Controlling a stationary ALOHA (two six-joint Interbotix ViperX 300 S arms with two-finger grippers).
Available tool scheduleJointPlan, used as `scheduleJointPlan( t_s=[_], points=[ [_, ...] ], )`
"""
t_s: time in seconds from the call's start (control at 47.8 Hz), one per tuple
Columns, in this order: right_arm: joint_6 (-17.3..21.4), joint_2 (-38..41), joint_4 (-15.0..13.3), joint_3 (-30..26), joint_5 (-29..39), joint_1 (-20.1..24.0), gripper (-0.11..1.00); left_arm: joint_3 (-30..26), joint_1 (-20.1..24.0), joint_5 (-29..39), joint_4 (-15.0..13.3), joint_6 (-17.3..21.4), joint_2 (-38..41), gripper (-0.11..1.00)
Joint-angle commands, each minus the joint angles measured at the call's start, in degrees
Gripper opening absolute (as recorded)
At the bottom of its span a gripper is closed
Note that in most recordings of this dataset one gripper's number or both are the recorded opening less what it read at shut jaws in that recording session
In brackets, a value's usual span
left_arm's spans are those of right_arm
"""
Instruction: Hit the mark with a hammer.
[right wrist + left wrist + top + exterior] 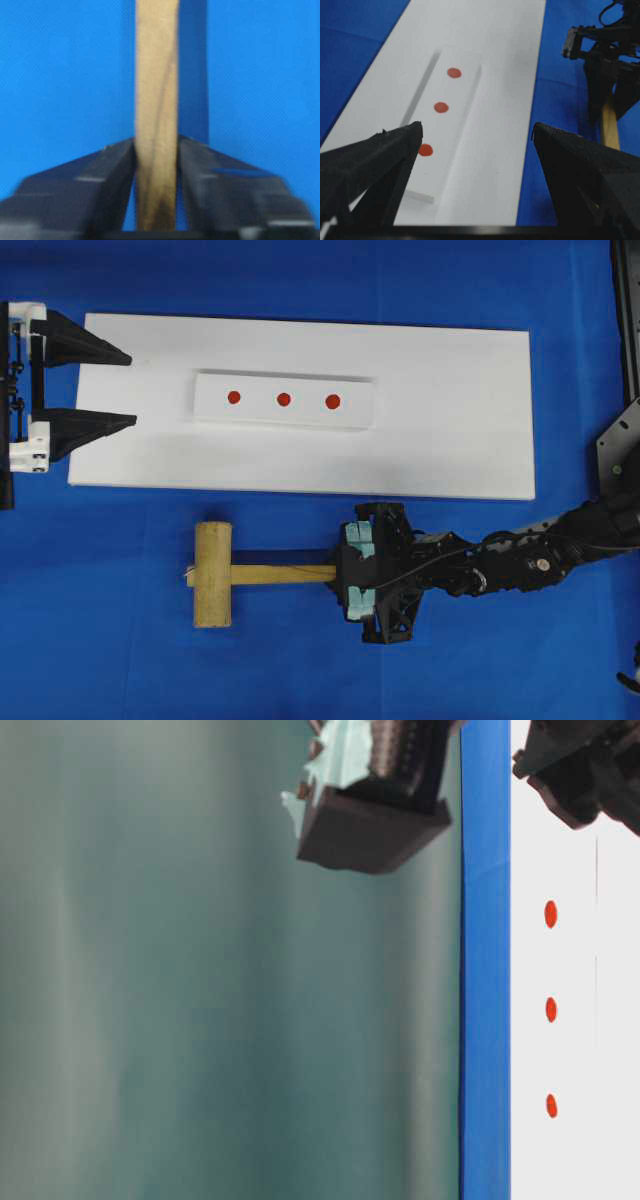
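The mark (283, 398) (441, 107) is the middle red dot of three on a white strip (355, 415). The strip lies on a white board (450, 440). The wooden hammer (212, 573) lies flat on the blue cloth in front of the board, head to the left, handle pointing right. My right gripper (340, 575) (156, 142) is at the handle's end. Both its fingers press against the sides of the handle (156, 90), and they look blurred. My left gripper (132, 389) (477, 127) stands open over the board's left end, short of the strip, with nothing between its fingers.
Blue cloth (100, 640) covers the table around the board. The right arm (520, 570) stretches in from the right edge. In the table-level view a large blurred grey-green surface (200, 1020) fills the left and hides most of the scene.
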Motion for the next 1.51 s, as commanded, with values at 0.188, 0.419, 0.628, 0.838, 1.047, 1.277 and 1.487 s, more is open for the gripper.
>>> scheduleJointPlan(
  t_s=[0.188, 0.419, 0.628, 0.838, 1.047, 1.277, 1.487],
  points=[
    [-0.2, -2.5, -0.1, -0.6, -1.4, -0.1, 0.88, -0.5, 0.3, 0.8, -0.1, -0.1, 0.2, 0.88],
    [-1.2, -8.3, -0.4, -0.2, -1.5, -0.4, 0.82, -0.5, 0.3, 1.3, 0.0, 0.0, -0.3, 0.88],
    [-4.0, -16.0, -0.5, 1.6, -1.5, -2.4, 0.83, -0.5, 0.2, 1.9, -0.1, 0.0, -1.8, 0.88],
    [-7.3, -21.3, -0.5, 3.6, -1.5, -5.7, 0.83, -0.4, 0.2, 2.1, -0.1, 0.1, -4.0, 0.88],
    [-11.0, -24.8, -0.6, 5.5, -1.1, -12.5, 0.83, -0.4, 0.2, 2.3, 0.0, 1.1, -4.9, 0.88],
    [-15.9, -30.9, -0.7, 9.7, 1.9, -21.1, 0.83, -0.3, 0.2, 2.3, 0.0, 4.4, -5.9, 0.88],
    [-16.5, -38.6, -0.6, 15.1, 3.5, -24.3, 0.83, 0.4, 0.2, 2.3, 0.0, 7.3, -8.2, 0.88]
  ],
)
